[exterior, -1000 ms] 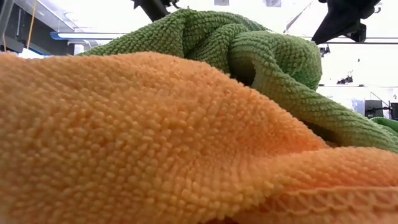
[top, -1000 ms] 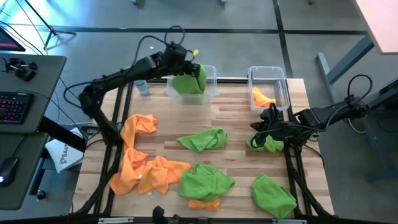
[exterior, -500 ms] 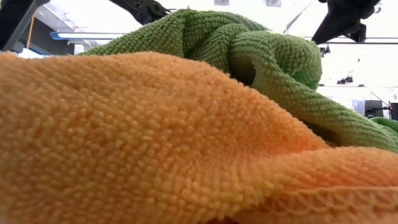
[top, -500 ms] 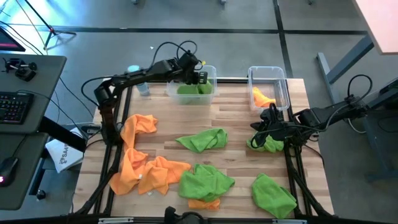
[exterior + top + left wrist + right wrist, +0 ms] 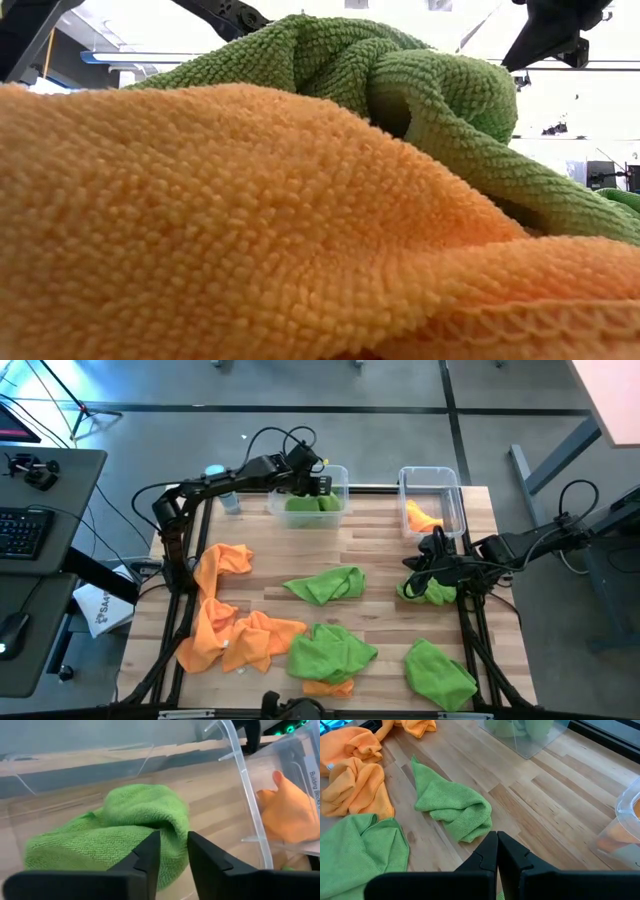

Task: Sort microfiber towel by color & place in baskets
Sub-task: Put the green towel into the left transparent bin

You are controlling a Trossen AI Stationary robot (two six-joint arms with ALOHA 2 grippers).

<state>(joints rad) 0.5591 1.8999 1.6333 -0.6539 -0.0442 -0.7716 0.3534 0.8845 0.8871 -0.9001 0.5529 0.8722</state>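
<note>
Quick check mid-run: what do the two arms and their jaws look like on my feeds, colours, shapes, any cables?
Both arms are matte black, built of slim tubular links with bulkier joint housings. The left arm carries loose black cable loops near its wrist and a small yellow tag. The right arm trails a black cable looping behind its elbow. The left gripper and the right gripper each end in flat, angular black jaws with stepped inner faces.

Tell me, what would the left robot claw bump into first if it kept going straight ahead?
Probably the green towel lying in the wider clear basket. The left gripper points right at it from just above. How close it is can't be told for sure.
</note>
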